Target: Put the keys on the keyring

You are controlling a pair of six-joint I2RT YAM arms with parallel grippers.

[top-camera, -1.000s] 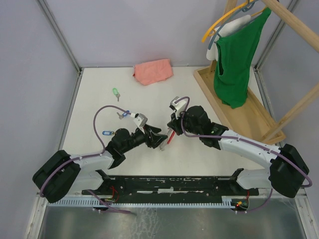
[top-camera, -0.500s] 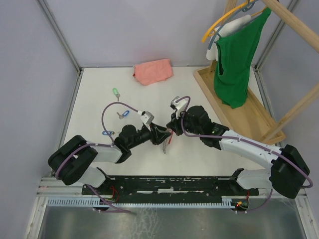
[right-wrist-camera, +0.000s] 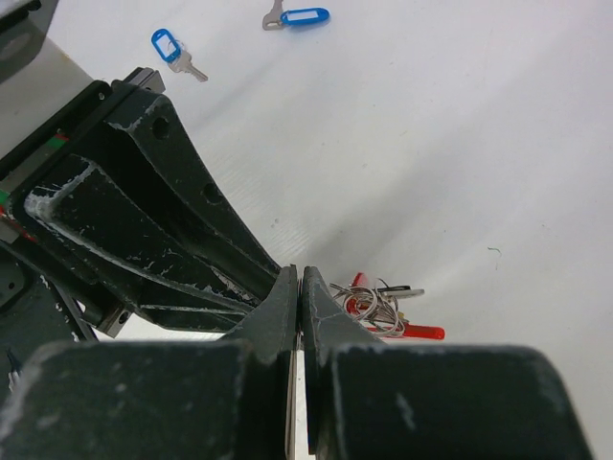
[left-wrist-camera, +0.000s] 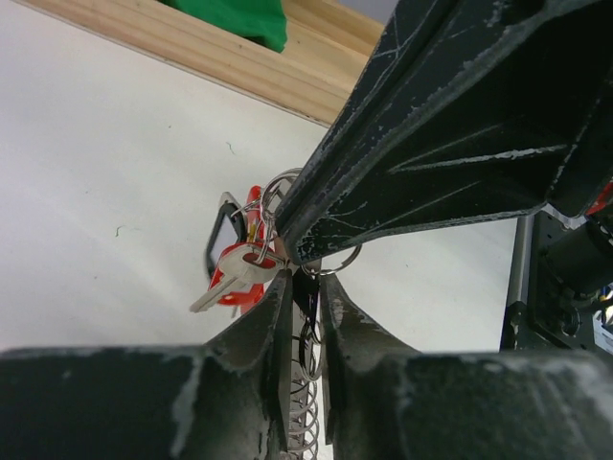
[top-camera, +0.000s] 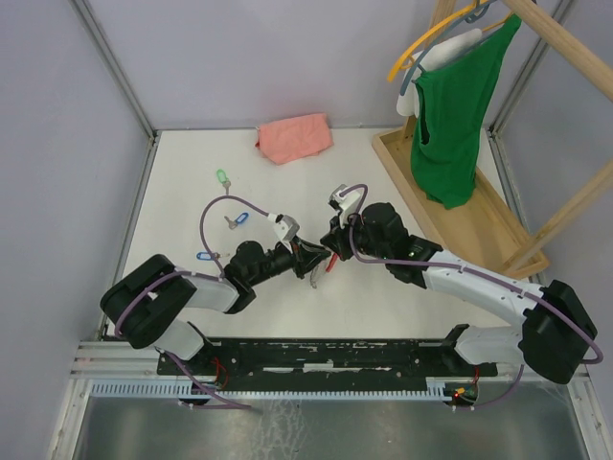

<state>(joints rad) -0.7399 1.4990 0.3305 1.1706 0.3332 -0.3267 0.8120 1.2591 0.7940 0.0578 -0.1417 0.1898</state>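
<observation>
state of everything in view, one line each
left gripper: shut on keyring
right gripper: shut on keyring
keyring: held between both grippers
far blue key: lying loose
near blue key: lying loose
green key: lying loose
pink cloth: folded
green shirt: hanging up

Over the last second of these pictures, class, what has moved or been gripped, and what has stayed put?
The left gripper eased in toward the right gripper, and its fingers narrowed onto the keyring hanging there. The right gripper stayed shut on the keyring, in place. The three loose keys lie where they lay.
</observation>
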